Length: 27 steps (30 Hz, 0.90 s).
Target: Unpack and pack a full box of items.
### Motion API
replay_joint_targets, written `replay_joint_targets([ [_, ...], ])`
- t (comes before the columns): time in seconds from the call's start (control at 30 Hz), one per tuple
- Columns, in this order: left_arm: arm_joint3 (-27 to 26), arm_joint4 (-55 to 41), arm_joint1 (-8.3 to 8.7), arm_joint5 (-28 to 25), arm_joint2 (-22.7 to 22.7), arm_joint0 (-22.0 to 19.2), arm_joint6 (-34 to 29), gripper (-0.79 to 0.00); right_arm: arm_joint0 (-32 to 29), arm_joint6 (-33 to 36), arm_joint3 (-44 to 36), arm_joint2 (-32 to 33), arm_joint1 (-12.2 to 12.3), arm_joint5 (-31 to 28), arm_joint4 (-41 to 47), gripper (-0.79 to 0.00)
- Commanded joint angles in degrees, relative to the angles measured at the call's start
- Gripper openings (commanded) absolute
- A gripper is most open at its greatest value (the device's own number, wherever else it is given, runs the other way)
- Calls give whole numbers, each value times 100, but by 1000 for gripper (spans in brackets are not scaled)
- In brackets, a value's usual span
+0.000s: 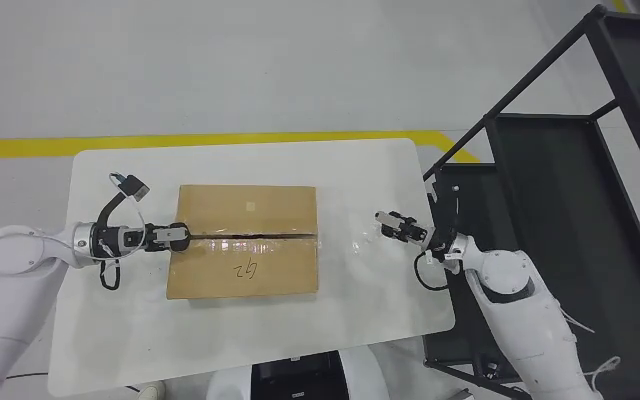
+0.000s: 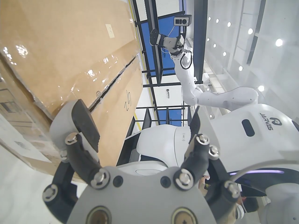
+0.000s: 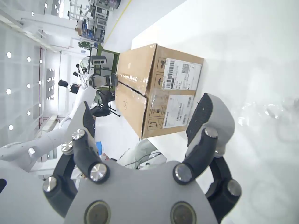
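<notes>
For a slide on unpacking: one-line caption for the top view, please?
Closed cardboard box on the white table; left gripper, jaws open, at its seam's end; right gripper, jaws open, clear of it.

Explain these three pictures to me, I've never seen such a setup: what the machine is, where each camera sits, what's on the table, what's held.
It is a two-armed robot at a white table. The top view looks down from above its arms; the other two come from a camera on each wrist. A cardboard box sits on the table, flaps down. The left gripper is at one end by the taped seam, the right gripper apart from the other end. Both are open, holding nothing.
</notes>
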Motion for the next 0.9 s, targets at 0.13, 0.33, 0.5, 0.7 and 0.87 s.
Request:
replay_joint_targets([
  [0.13, 0, 0, 0, 0, 0, 0, 0, 0, 404, -192, 804, -327, 9, 68, -1316, 0],
  [0.33, 0, 0, 0, 0, 0, 0, 0, 0, 607, -575, 1086, -757, 8, 263, -2862, 0],
  [0.5, 0, 0, 0, 0, 0, 0, 0, 0, 660, -711, 1074, -1068, -1, 351, -3627, 0],
  [0.7, 0, 0, 0, 0, 0, 0, 0, 0, 693, -760, 1016, -1369, 5, 385, -4579, 0],
  [0.87, 0, 0, 0, 0, 0, 0, 0, 0, 776, -969, 1137, -1506, -15, 426, -4851, 0],
])
